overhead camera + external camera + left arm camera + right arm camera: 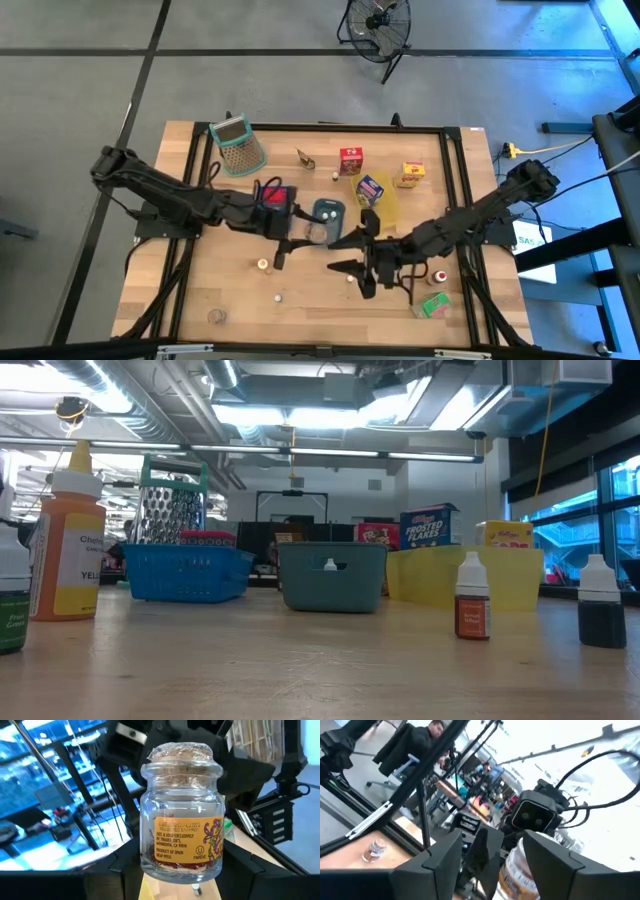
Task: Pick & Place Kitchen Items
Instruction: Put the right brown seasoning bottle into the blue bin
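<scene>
A clear glass jar (182,815) with a cork lid and an orange label is held by my left gripper (300,238) above the table's middle, by the grey-blue tray (328,212). My right gripper (338,255) stands open just right of it and points at it; in the right wrist view the jar (517,870) shows past its spread fingers, and whether they touch it I cannot tell. On the table stand a red carton (351,160), a yellow carton (411,174), a blue-purple carton (370,189), a green carton (433,305) and a red-capped bottle (440,275). My left gripper pinches the jar's lower body (150,865) between its two fingers, one on each side. The fingers come in level from the table's left. The jar is lifted clear of the table, with its cork lid (181,752) above the fingers.
A green-rimmed grater (238,145) lies at the far left, a blue tray (278,195) beside the grey-blue one, and a yellow tray (385,205) under the blue-purple carton. Bottles and a small glass jar stand at the near left. Small bottles (472,598) stand along the near edge.
</scene>
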Tool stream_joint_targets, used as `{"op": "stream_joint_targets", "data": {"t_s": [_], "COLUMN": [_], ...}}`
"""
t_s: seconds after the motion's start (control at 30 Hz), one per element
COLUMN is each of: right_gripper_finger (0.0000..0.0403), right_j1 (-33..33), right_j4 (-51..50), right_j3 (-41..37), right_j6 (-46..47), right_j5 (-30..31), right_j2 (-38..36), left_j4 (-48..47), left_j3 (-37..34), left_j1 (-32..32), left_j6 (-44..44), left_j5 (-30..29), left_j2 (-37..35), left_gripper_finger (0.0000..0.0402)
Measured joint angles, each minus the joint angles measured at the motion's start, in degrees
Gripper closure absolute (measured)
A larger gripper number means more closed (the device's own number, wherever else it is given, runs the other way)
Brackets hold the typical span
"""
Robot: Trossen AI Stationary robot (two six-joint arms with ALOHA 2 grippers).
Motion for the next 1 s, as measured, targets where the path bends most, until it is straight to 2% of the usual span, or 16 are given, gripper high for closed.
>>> {"op": "stream_joint_targets", "data": {"t_s": [0.07, 0.2, 0.3, 0.5, 0.8, 1.0], "right_gripper_finger": [0.019, 0.019, 0.019, 0.0184, 0.0121, 0.0105], "right_j1": [0.9, 2.34, 2.22, -0.32, -2.62, -5.0], "right_j4": [1.86, 5.23, 5.5, 5.04, 5.04, 4.92], "right_j3": [0.0, 0.0, 0.0, 0.0, 0.0, 0.0], "right_j6": [-1.8, -4.33, -3.29, 2.33, 8.01, 11.39], "right_j5": [1.2, 8.39, 9.88, 6.64, 6.09, -0.46], "right_j2": [0.02, 0.0, 0.0, 0.0, 0.0, 0.0], "left_j4": [0.06, 0.14, 1.45, 2.68, 2.75, 3.53], "left_j3": [0.0, 0.0, 0.0, 0.0, 0.0, 0.0], "left_j1": [-0.57, -1.51, -2.17, -2.62, -2.63, -2.63], "left_j6": [0.56, 1.02, 2.0, 2.96, 3.0, 3.55], "left_j5": [-0.94, -1.67, -1.65, -1.63, -1.61, -1.61], "left_j2": [-0.47, -0.59, -0.62, -0.63, -0.63, -0.63], "left_gripper_finger": [0.0213, 0.0213, 0.0213, 0.0213, 0.0213, 0.0213]}}
